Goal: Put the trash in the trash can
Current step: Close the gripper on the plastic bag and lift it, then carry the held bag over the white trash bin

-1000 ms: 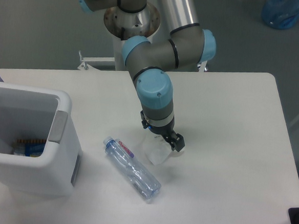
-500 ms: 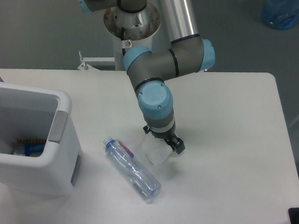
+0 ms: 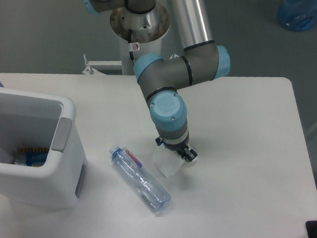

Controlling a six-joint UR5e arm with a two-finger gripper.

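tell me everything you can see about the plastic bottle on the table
The bottle is clear plastic, lying on its side on the white table, diagonal, with its cap end toward the trash can and a red-and-white label near that end. It looks empty and a little dented. Nothing grips it; the tool is apart from it, over the wrapper.
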